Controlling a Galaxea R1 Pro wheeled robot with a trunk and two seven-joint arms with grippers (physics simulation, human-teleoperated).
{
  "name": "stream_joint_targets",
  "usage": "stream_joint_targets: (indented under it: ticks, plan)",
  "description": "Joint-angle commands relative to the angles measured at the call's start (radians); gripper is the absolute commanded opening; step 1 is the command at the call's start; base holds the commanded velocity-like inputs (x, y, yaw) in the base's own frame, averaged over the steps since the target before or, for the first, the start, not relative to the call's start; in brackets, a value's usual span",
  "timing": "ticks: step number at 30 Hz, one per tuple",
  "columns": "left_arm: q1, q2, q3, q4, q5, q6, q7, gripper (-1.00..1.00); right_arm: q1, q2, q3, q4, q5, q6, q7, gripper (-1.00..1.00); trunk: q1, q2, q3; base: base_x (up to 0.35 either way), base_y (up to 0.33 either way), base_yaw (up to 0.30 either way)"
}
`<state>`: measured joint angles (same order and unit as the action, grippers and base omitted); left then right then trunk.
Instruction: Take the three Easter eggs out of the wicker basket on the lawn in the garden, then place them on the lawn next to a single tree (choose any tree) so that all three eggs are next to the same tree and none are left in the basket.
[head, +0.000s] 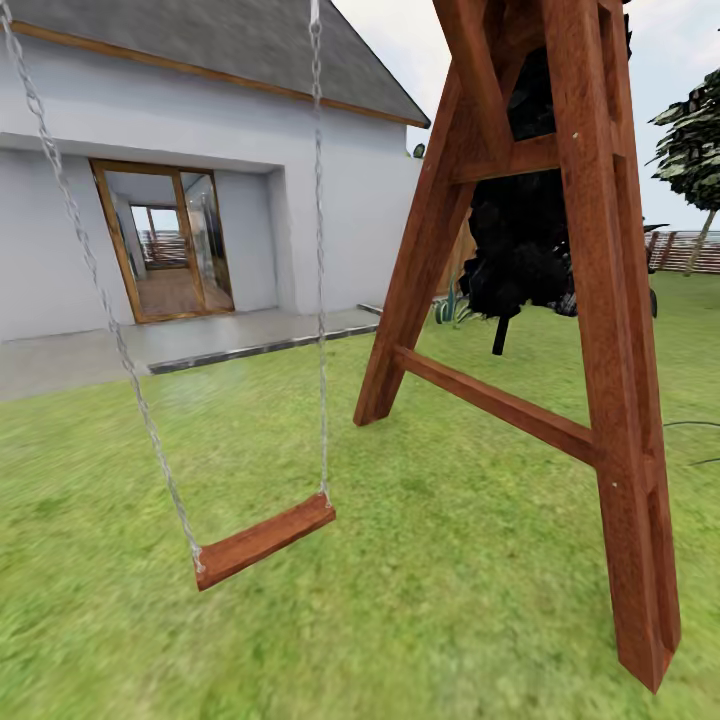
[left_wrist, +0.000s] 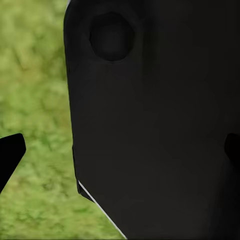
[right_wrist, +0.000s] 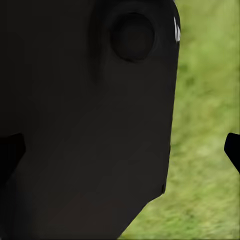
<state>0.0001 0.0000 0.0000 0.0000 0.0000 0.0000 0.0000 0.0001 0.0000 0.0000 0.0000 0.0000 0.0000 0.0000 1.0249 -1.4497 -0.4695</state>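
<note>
1. The lawn (head: 300, 640) spreads from the near edge far back to the house, short green grass with nothing of the task lying on the stretch in sight; it also shows as blurred green beside the dark robot body in both wrist views.
2. The white house (head: 200, 130) stands at the far left under a grey roof, with a wood-framed glass door (head: 165, 240) and a pale paved patio (head: 150, 345) along its foot.
3. A red-brown wooden swing frame (head: 600, 330) rises on the right, its A-shaped legs planted in the grass, the nearer leg reaching close to the near edge.
4. A dark, almost black shrub (head: 520, 240) stands behind the frame; a slatted fence (head: 685, 250) and a small tree (head: 695, 140) lie far right.
5. A wooden swing seat (head: 263, 541) hangs tilted on two chains (head: 320, 250) at the near left, above the grass.
6. The left pincer (left_wrist: 120, 150): one dark fingertip at each side edge of the left wrist view, set wide apart, a black robot part close behind them; nothing between them.
7. The right pincer (right_wrist: 122, 150): the same, fingertips wide apart, gripping nothing.
</note>
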Motion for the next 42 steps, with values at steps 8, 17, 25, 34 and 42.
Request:
stream_joint_targets:
  ticks: [8, 17, 25, 34, 42]
  plan:
    - [0.024, 0.025, 0.005, -0.007, 0.002, -0.007, -0.005, 1.0, -0.033, -0.037, 0.002, -0.015, -0.004, -0.002, 0.004, 1.0, 0.0, 0.0, 0.0, 0.0, 0.0, 0.0]
    - [0.075, 0.032, -0.004, -0.008, -0.002, -0.009, -0.006, 1.0, -0.047, 0.011, 0.008, 0.036, 0.006, -0.005, 0.002, 1.0, 0.0, 0.0, -0.003, 0.0, 0.0, 0.047]
    - [0.077, 0.032, 0.001, -0.009, -0.002, -0.009, -0.006, 1.0, -0.047, 0.012, 0.009, 0.048, 0.006, -0.006, -0.002, 1.0, 0.0, 0.0, -0.013, 0.0, 0.0, 0.221]
    - [0.077, 0.034, 0.0, -0.009, -0.002, -0.009, -0.006, 1.0, -0.048, 0.012, 0.009, 0.049, 0.006, -0.007, -0.003, 1.0, 0.0, 0.0, -0.023, 0.0, 0.0, 0.23]
    - [0.077, 0.034, 0.0, -0.009, -0.002, -0.009, -0.006, 1.0, -0.048, 0.012, 0.009, 0.049, 0.008, -0.008, -0.003, 1.0, 0.0, 0.0, -0.032, 0.0, 0.0, 0.232]
